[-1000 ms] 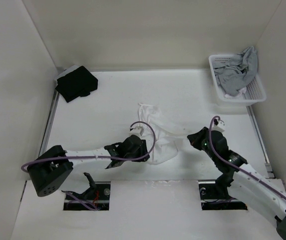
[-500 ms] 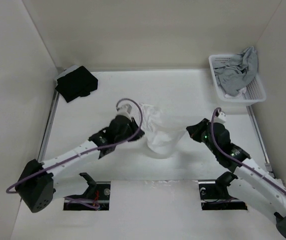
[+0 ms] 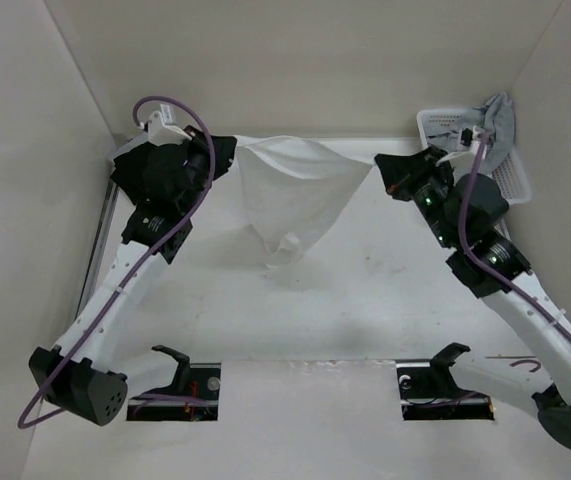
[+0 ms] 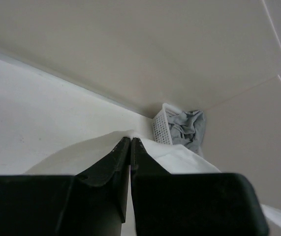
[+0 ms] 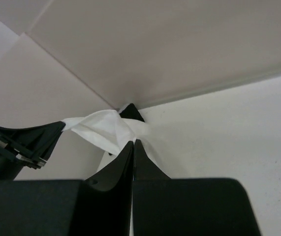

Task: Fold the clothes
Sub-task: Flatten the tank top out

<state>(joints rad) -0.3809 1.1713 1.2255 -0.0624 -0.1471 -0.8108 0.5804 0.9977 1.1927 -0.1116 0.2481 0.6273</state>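
The clothes (image 3: pixel 295 185), a white camisole, hang in the air stretched between my two grippers, with the lower end drooping to a point (image 3: pixel 280 250) above the table. My left gripper (image 3: pixel 227 158) is shut on the cloth's left top corner near the back left. In the left wrist view the left gripper (image 4: pixel 130 139) pinches white fabric (image 4: pixel 179 157). My right gripper (image 3: pixel 383 172) is shut on the right top corner. Seen from the right wrist, the right gripper (image 5: pixel 133 141) has the clothes (image 5: pixel 98 128) running out to the left from its tips.
A white basket (image 3: pixel 510 185) holding a grey garment (image 3: pixel 475 140) stands at the back right, close behind my right arm. A black garment (image 5: pixel 130 112) lies in the back left corner, mostly behind my left arm. Walls close in the back and both sides.
Both arms have risen and swung to the back, spreading apart. The left gripper closed on the camisole, which came up off the table and now hangs stretched between them.
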